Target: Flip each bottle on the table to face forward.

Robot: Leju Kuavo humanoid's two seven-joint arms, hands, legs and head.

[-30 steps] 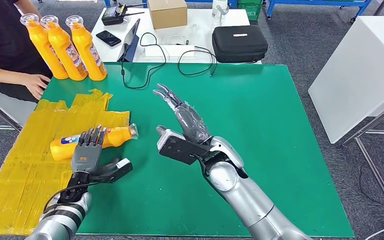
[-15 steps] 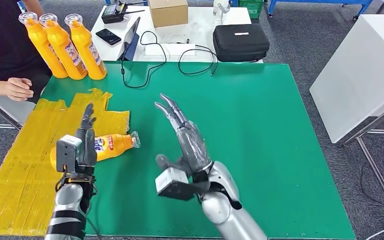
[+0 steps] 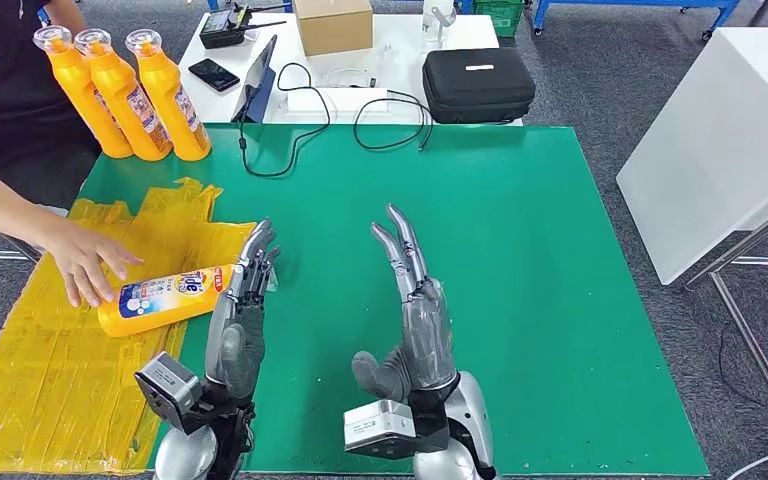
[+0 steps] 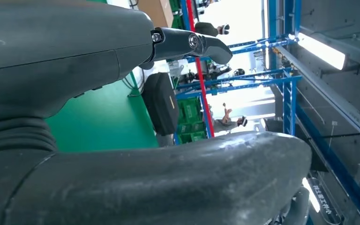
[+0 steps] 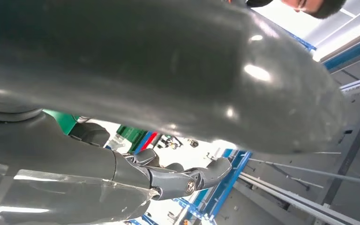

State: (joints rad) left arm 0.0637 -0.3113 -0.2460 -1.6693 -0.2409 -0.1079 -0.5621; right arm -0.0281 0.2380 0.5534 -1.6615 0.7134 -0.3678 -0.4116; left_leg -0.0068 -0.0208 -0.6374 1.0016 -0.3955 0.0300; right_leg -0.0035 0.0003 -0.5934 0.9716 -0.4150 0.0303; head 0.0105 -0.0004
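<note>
An orange bottle (image 3: 165, 298) lies on its side on the yellow sheet (image 3: 50, 350), label up, cap toward the green mat. A person's hand (image 3: 85, 265) rests on its base end. My left hand (image 3: 237, 325) is raised with fingers straight and apart, holding nothing, its fingertips (image 3: 260, 245) in front of the bottle's cap end. My right hand (image 3: 415, 310) also stands upright and open over the green mat (image 3: 520, 270), empty. Three more orange bottles (image 3: 120, 95) stand upright at the far left corner. My left hand's thumb (image 4: 168, 187) and right hand's thumb (image 5: 159, 75) loom large in the wrist views.
Behind the mat, a white table (image 3: 380, 60) carries a black case (image 3: 478, 85), a cardboard box (image 3: 333, 25), cables, a tablet and a phone. A white cabinet (image 3: 720, 130) stands to the right. The person sits at the left edge.
Both hands have drawn back toward me and turned upright with fingers extended. The person's hand has come onto the lying bottle, which now shows its label.
</note>
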